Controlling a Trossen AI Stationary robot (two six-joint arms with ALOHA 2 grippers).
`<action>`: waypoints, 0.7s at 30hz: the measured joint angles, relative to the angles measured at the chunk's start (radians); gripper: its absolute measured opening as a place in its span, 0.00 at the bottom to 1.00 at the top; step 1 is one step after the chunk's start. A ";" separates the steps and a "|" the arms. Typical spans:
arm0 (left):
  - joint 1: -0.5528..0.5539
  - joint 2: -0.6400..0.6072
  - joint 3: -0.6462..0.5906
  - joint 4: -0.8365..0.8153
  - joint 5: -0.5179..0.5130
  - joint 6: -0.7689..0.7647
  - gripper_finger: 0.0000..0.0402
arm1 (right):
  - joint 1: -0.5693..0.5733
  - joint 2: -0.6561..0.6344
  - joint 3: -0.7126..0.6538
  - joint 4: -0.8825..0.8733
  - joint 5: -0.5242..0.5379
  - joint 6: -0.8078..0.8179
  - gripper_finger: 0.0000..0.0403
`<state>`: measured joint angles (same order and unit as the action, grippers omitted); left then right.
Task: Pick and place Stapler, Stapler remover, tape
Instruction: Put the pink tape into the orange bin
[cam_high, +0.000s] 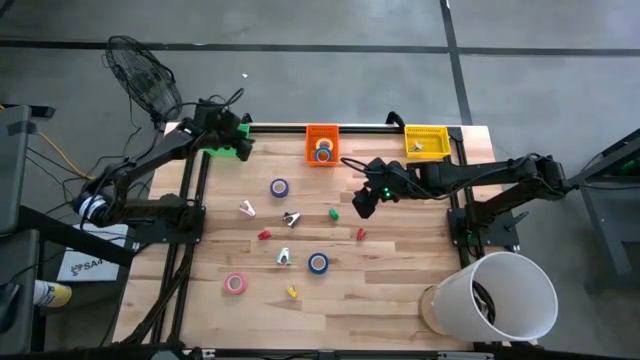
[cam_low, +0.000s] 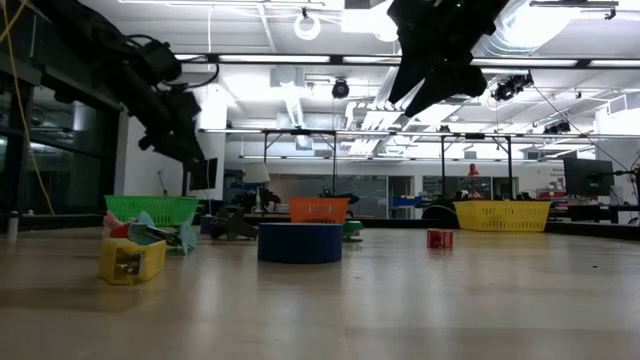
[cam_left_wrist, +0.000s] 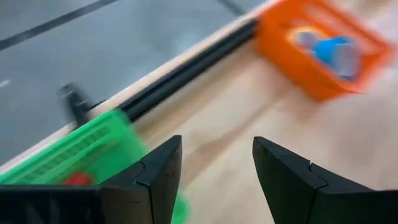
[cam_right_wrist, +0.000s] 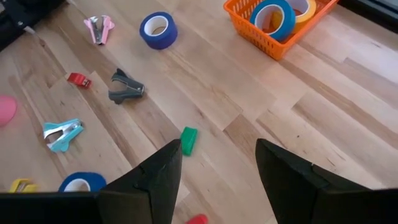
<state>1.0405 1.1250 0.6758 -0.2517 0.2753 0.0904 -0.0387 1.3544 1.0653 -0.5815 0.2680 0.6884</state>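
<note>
The left gripper (cam_high: 237, 133) hangs at the desk's (cam_high: 400, 270) 11 o'clock corner, over the green basket (cam_high: 222, 152), with its fingers (cam_left_wrist: 155, 177) spread wide and nothing between them. In the left wrist view the basket sits just beside those fingers, with something small and red inside it.

The right gripper (cam_high: 364, 203) is above the desk a little toward 2 o'clock from the middle, also spread wide and empty, fingers (cam_right_wrist: 292, 180) apart over bare wood near a small green block (cam_right_wrist: 189, 139).

Tape: a blue roll (cam_right_wrist: 277, 16) and a yellow roll (cam_right_wrist: 303, 6) lie in the orange basket (cam_high: 322, 143) at the 12 o'clock edge. A purple roll (cam_high: 279, 187) lies on the desk toward 11 o'clock from the centre, another blue roll (cam_high: 318, 263) toward 6 o'clock, and a pink roll (cam_high: 235, 284) toward 7 o'clock.

Staple removers: a dark one (cam_right_wrist: 125, 87) lies near the centre, a light blue one (cam_right_wrist: 62, 134) just toward 6 o'clock from it, and a pink one (cam_right_wrist: 99, 28) toward 9 o'clock, each apart from the others. Small red blocks (cam_high: 265, 234) and a small yellow piece (cam_high: 292, 292) lie among them.

The yellow basket (cam_high: 426, 141) sits at the 1 o'clock edge. A white bucket (cam_high: 495, 295) stands off the desk's 4 o'clock corner.
</note>
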 joint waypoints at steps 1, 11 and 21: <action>0.000 -0.013 0.000 -0.011 0.043 0.014 0.49 | 0.000 0.000 0.000 0.000 -0.006 -0.001 0.49; -0.109 -0.261 0.000 -0.241 0.052 -0.046 0.49 | 0.000 0.000 0.000 -0.033 -0.036 -0.013 0.49; -0.518 -0.440 0.000 -0.474 -0.172 -0.304 0.49 | 0.000 0.000 0.000 -0.041 -0.015 -0.032 0.49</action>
<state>0.5226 0.6853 0.6759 -0.7253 0.1029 -0.2132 -0.0389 1.3540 1.0653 -0.6230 0.2527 0.6560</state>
